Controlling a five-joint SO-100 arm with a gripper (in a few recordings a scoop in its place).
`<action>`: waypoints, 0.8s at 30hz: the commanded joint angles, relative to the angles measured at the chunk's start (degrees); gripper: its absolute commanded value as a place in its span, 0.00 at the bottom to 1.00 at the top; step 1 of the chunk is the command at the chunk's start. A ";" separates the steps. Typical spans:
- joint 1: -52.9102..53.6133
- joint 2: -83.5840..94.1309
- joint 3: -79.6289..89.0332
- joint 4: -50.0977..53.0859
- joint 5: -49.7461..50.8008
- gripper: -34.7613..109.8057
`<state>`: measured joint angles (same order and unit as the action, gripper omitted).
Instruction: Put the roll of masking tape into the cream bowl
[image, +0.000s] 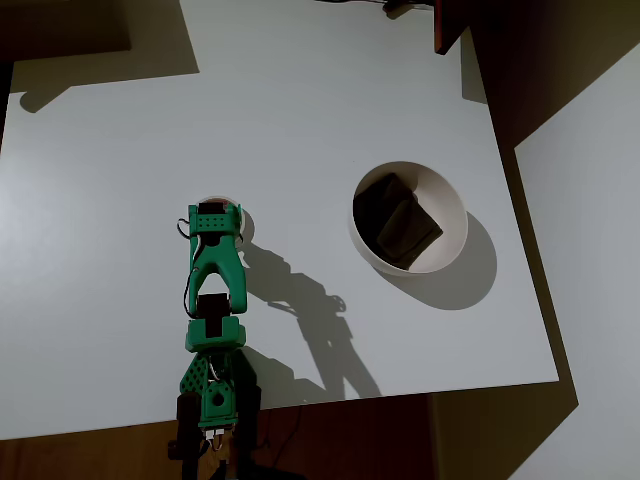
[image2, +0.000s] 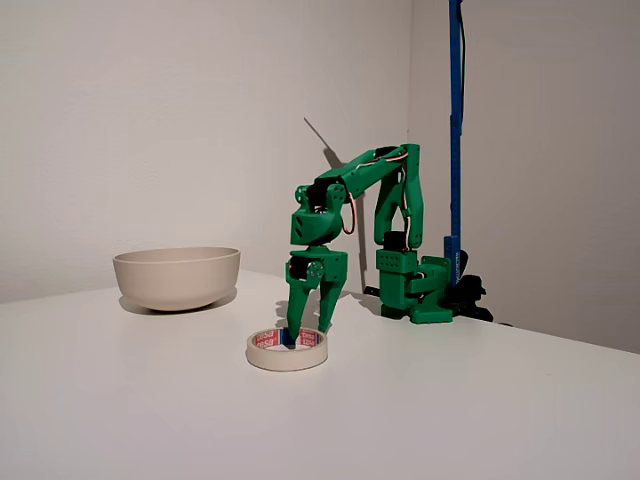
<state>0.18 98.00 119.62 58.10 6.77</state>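
Note:
The roll of masking tape (image2: 287, 351) lies flat on the white table, a small cream ring with red print inside its core. My green gripper (image2: 308, 328) points straight down onto it: one finger reaches inside the ring, the other stands just outside its far right wall. The jaws are spread, open around that wall. From overhead the gripper (image: 215, 210) covers most of the tape (image: 228, 201), so just a pale arc shows. The cream bowl (image: 455, 205) stands apart to the right, dark inside; in the fixed view the bowl (image2: 176, 275) is at the left.
The arm's base (image: 212, 400) sits at the table's (image: 300, 110) near edge in the overhead view. A blue pole (image2: 455, 120) rises behind the base. The table's right edge runs close past the bowl.

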 joint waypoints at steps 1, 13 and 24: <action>-0.97 0.18 -3.43 -0.97 1.14 0.37; -1.14 -2.72 -3.43 -3.16 1.41 0.31; -0.97 -2.99 -3.34 -3.43 1.41 0.18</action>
<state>0.09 93.69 119.44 54.40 7.82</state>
